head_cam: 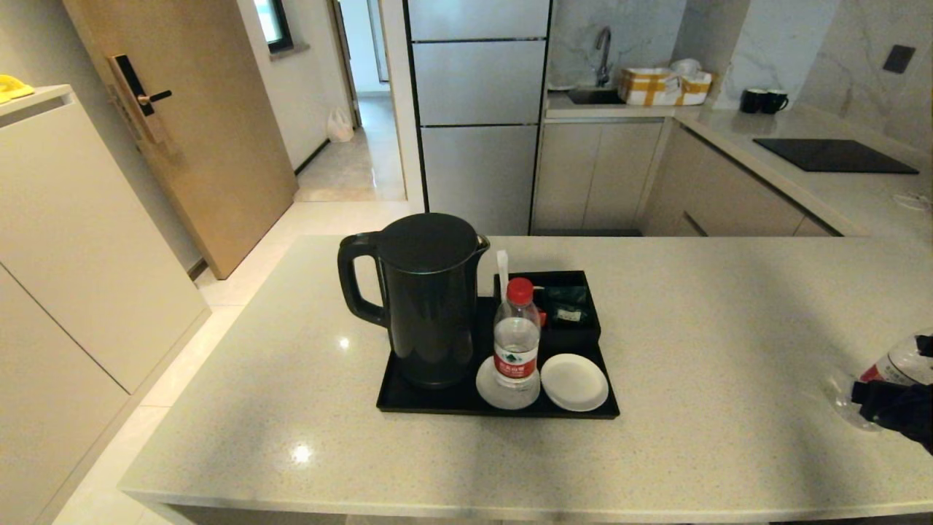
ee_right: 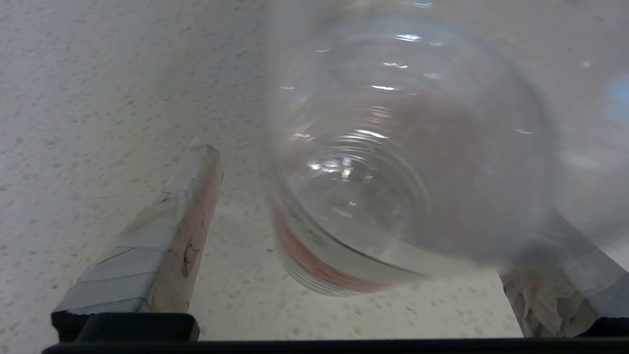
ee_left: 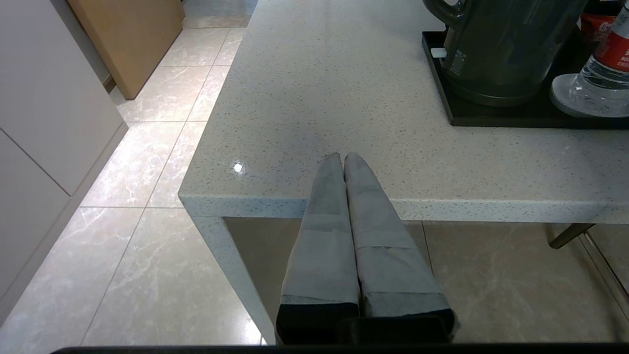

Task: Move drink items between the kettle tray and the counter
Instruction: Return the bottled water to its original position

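While the left claw (ee_left: 342,156) hangs with its fingers pressed together at the near edge of the worktop (head_cam: 729,306), left of the tray (head_cam: 437,401), the kettle (head_cam: 423,299) stands on the tray's left part. Just right of it, one water bottle (head_cam: 516,339) stands upright on a white coaster (head_cam: 488,390), beside a bare coaster (head_cam: 574,381) and before the black box (head_cam: 576,321). At the far right, the second bottle (ee_right: 403,157) stands upright on the worktop between the spread fingers of the right claw (ee_right: 373,236); one finger (ee_right: 167,236) stands apart from it.
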{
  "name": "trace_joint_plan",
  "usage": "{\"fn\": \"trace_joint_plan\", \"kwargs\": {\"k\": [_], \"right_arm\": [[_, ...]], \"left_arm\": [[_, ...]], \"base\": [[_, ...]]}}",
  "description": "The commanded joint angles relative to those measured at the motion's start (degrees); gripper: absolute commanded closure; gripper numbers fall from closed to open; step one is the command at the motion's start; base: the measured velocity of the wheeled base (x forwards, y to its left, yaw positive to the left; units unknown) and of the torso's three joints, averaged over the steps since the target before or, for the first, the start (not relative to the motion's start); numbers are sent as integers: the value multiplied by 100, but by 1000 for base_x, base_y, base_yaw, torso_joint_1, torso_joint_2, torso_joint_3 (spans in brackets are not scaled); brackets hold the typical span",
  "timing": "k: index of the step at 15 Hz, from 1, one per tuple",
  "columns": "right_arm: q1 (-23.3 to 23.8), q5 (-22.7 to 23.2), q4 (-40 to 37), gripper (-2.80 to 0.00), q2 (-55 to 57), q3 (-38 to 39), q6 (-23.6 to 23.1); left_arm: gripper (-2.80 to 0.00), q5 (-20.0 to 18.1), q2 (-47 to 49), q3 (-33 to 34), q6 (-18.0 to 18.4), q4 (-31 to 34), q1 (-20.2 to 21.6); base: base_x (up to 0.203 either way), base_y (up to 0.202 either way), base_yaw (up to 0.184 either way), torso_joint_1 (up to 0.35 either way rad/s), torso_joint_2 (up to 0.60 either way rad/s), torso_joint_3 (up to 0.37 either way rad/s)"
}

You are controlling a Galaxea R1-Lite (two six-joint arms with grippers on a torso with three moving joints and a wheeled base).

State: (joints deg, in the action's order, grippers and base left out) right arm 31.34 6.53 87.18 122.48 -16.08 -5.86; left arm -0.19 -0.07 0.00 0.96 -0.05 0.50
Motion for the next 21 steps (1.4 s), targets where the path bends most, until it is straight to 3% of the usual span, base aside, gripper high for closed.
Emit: {"fn": "trace_joint_plan", "kwargs": {"k": [1,20,21], "right_arm": [[-5,-7,48,-280,136,-188,-3],[-190,-29,48,-280,197,-235,-12],[-190,-38,48,-206,197,-245,-22]], "left_arm": [[0,2,7,9,0,-4,3],[0,2,7,9,0,-4,6],[0,2,7,9,0,-4,3]], "base": [[0,0,0,0,0,0],[0,0,0,0,0,0],[0,0,0,0,0,0]]}}
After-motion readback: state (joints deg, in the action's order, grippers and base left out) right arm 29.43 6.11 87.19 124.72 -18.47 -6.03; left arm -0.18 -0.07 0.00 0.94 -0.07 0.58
